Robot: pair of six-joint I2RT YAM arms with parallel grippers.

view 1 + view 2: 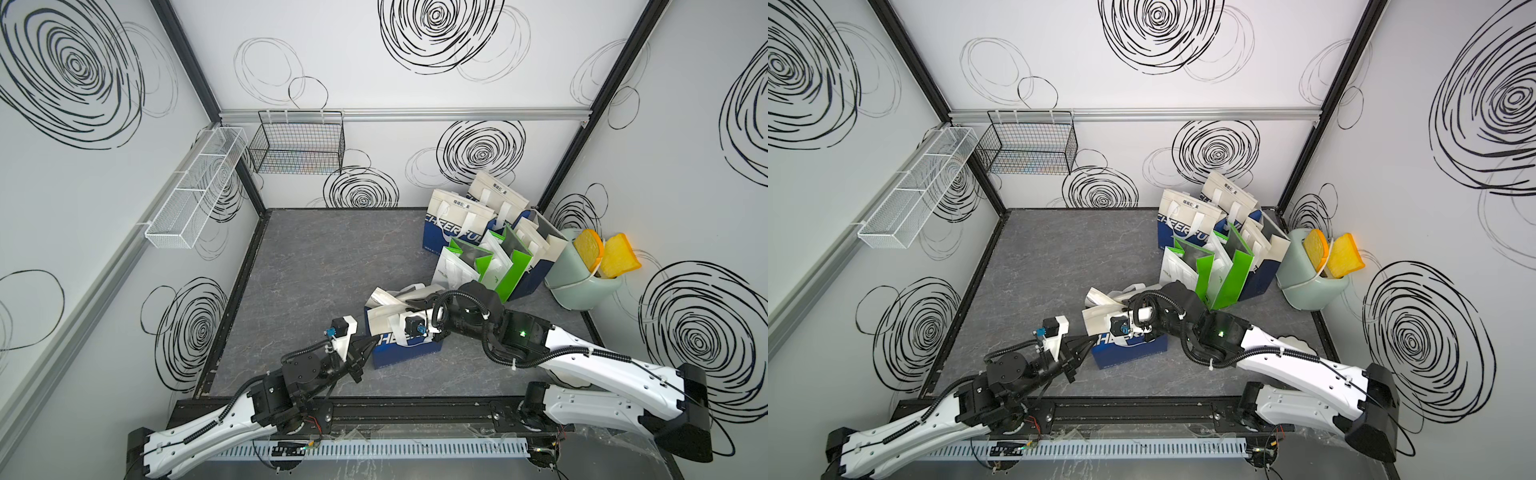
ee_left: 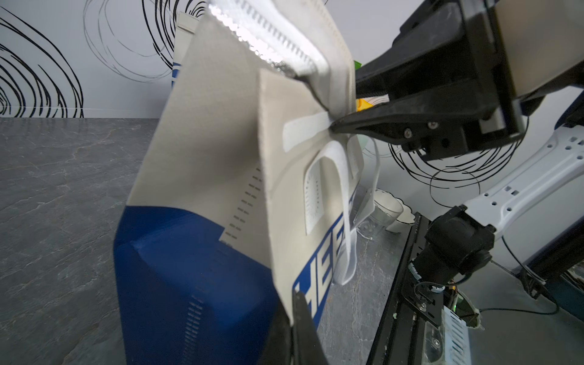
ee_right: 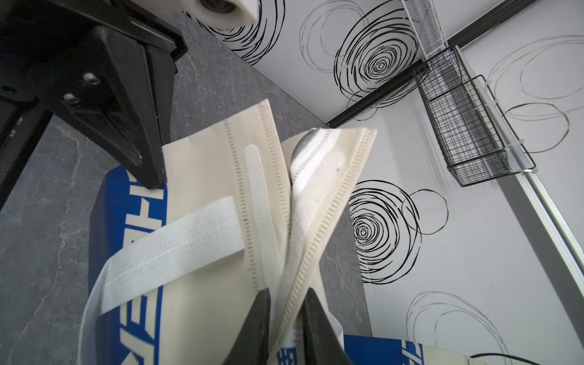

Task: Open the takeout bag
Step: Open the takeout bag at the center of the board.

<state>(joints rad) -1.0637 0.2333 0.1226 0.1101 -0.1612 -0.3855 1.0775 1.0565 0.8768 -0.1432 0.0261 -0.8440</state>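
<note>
Takeout bag (image 1: pixel 401 357) | top flap (image 3: pixel 319 189) pinched by right end effector (image 3: pixel 288 294)

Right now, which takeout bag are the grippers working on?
The blue-and-cream takeout bag standing alone near the front; the left gripper and right gripper pinch it. The other bags cluster in the far corner.

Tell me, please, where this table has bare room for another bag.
The left half of the grey table is bare, from the left wall to the takeout bag and back to below the black wire basket. Crowded: the back right corner, with standing bags and toaster.
</note>
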